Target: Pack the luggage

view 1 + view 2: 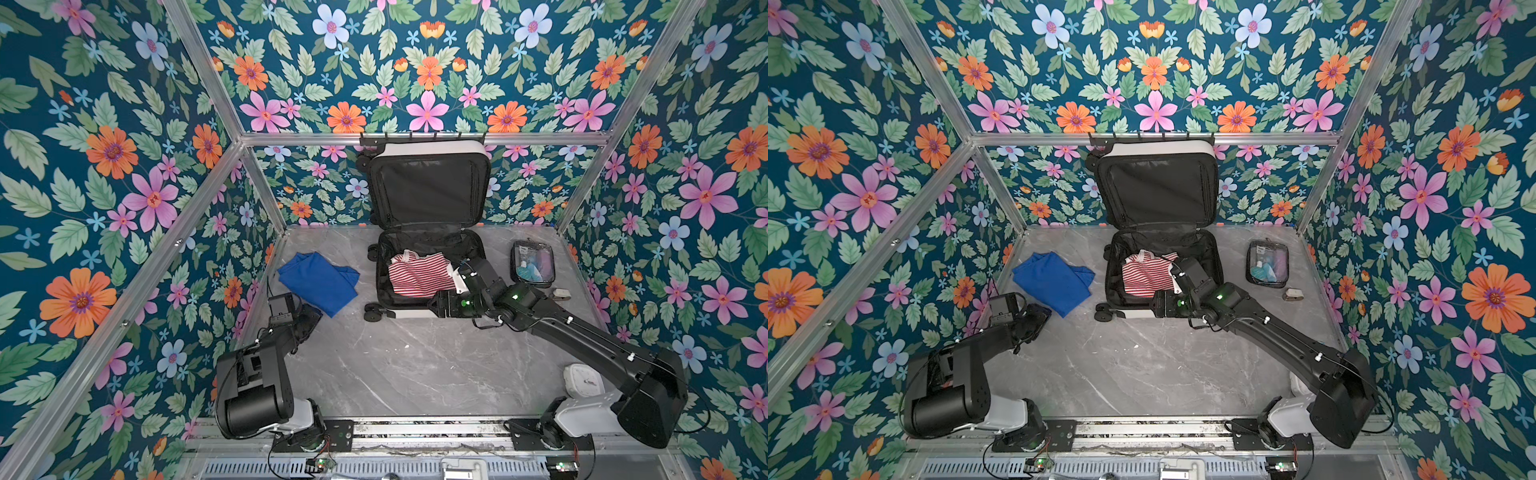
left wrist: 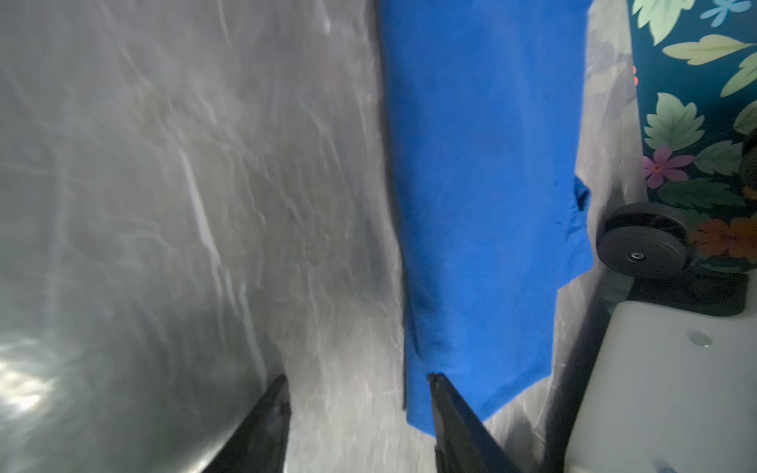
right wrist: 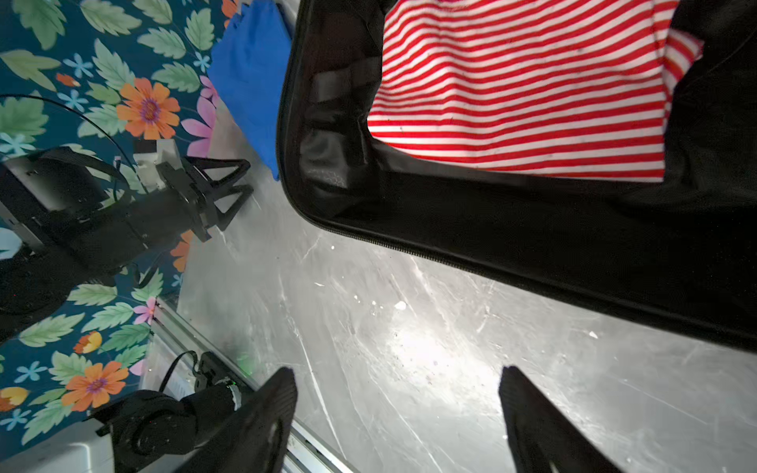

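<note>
Floral wallpaper closes in a grey marble counter. The luggage lies open at the back middle of it, its lid upright against the rear wall and a red-and-white striped garment in its lower half. Your right tool hangs over the counter just beside the luggage's near edge, jaws spread wide, grasping nothing. Your left tool is released too, with 1 finger over the near corner of the blue cloth left of the luggage. A clear toiletry pouch lies to the right.
</note>
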Tool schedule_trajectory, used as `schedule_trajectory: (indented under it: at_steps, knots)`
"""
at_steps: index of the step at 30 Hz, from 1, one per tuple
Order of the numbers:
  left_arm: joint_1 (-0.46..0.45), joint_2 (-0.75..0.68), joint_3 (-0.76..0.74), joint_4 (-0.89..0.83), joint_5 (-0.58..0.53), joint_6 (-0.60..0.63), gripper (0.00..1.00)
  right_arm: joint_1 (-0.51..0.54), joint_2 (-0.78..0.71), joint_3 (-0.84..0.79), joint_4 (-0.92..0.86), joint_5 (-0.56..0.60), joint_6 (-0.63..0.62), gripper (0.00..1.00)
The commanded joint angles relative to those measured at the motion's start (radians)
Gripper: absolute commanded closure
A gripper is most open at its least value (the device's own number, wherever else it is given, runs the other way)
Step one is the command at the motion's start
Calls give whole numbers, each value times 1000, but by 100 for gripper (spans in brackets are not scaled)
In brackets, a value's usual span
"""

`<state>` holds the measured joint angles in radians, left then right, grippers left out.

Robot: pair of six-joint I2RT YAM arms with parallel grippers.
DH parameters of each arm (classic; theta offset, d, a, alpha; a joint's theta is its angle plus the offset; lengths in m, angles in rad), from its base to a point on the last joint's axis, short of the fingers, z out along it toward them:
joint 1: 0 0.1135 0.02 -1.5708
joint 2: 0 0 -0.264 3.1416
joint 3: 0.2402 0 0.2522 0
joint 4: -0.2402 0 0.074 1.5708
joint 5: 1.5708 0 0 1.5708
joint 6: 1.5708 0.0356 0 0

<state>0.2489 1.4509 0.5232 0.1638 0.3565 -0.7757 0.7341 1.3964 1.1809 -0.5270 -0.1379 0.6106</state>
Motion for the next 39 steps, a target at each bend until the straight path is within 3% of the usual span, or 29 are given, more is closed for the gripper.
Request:
schedule_trajectory:
  at_steps: [1,7,11,14,17,19,29,39]
  knots:
    - [-2,47,-32,158,68,-107,46,12,16,-8,36,26,32,21]
    - [-13,125,-59,268,83,-170,50,13,32,-29,83,12,70,21]
    - [-18,181,-55,315,95,-189,58,13,35,-24,81,15,72,21]
    - [-17,210,-55,335,101,-194,72,13,30,-24,76,18,75,21]
    - [-18,220,-39,290,98,-181,97,14,26,-30,76,15,80,22]
    - [-18,204,-37,251,88,-164,100,23,24,-30,72,14,84,22]
    - [-16,-133,-172,-16,2,-73,100,147,81,24,38,79,75,22]
    - [-20,-635,-284,-369,-30,-93,100,161,121,45,56,50,75,22]
